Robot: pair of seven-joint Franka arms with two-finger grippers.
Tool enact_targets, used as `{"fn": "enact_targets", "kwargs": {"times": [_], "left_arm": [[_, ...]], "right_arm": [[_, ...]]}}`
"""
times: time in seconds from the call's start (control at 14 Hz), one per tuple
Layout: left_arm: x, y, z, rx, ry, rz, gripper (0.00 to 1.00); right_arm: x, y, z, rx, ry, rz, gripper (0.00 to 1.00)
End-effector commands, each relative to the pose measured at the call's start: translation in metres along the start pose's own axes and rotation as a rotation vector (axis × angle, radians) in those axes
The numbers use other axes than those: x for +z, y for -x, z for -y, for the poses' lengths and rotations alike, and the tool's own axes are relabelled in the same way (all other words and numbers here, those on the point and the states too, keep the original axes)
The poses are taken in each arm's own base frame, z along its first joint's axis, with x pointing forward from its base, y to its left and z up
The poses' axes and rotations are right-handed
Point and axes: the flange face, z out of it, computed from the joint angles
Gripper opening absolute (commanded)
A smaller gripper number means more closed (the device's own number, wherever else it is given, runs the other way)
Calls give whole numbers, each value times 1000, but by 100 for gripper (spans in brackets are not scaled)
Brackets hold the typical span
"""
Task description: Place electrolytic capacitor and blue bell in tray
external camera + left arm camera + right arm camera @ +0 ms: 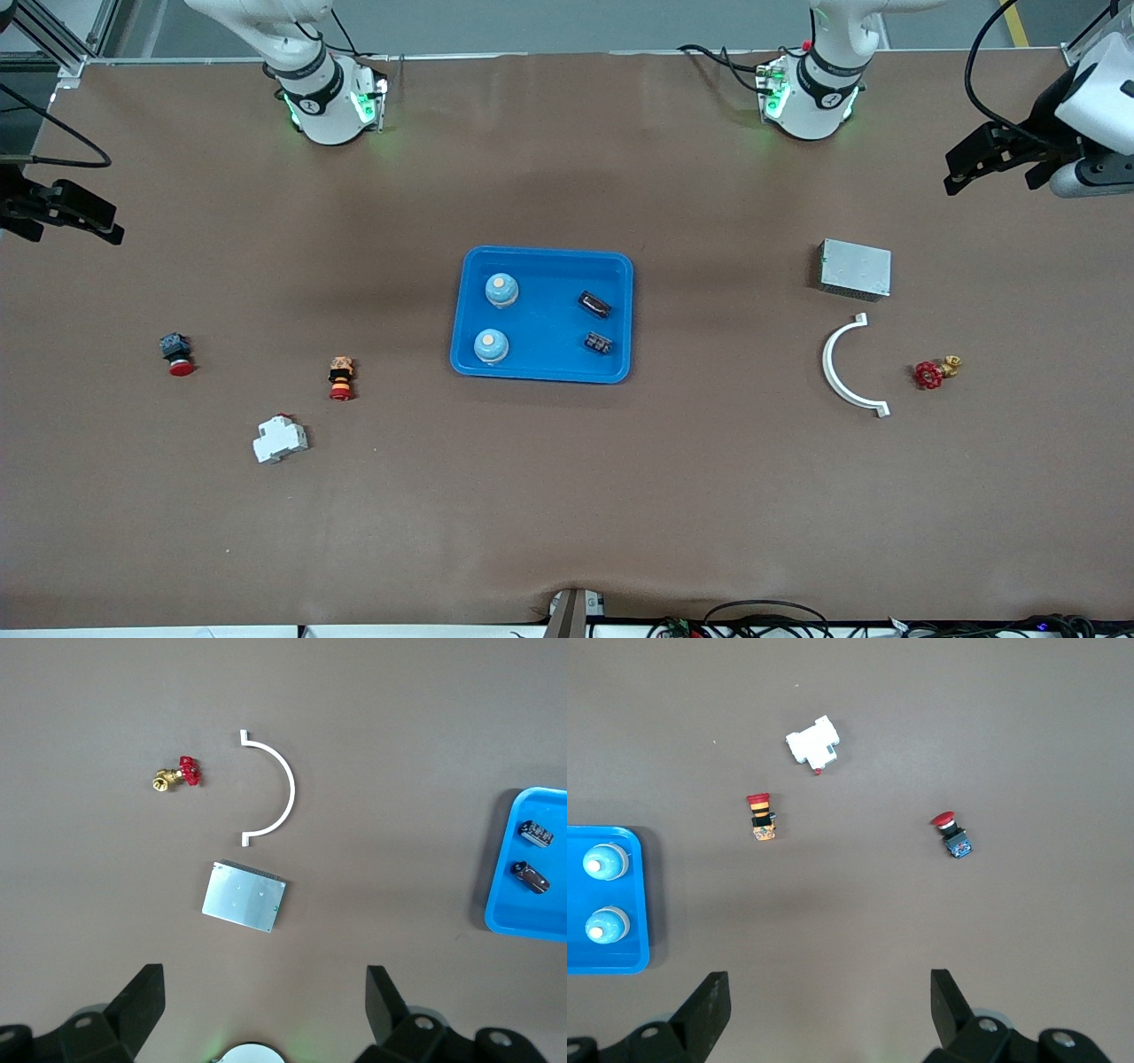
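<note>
The bright-blue tray [542,253] lies mid-table. In it are two pale-blue bells [501,290] [490,346] at the right arm's end and two dark electrolytic capacitors [594,304] [598,342] at the left arm's end. My left gripper [988,173] is open and empty, up over the table's edge at the left arm's end, above the grey box. My right gripper [71,217] is open and empty, up over the right arm's end. The left wrist view shows its gripper [266,992], the tray rim [500,904] and both capacitors [537,833]. The right wrist view shows its gripper [830,992] and both bells [605,862].
Toward the left arm's end lie a grey metal box [855,268], a white half-ring [837,368] and a red-handled brass valve [935,372]. Toward the right arm's end lie a red push-button [175,353], an orange-and-red button [341,377] and a white breaker [280,439].
</note>
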Motion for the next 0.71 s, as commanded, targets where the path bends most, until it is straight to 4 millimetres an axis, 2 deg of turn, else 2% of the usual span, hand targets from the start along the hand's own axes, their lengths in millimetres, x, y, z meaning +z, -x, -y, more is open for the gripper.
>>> {"fn": "enact_targets", "kwargs": {"times": [0.0,0.64], "left_arm": [[-7,6,-2,15,8,-9,100],[-11,6,-2,9,9,-5,100]], "right_arm": [[-3,5,-2,2,-11,-8,100],[-4,5,-3,6,-39,-10,100]]}}
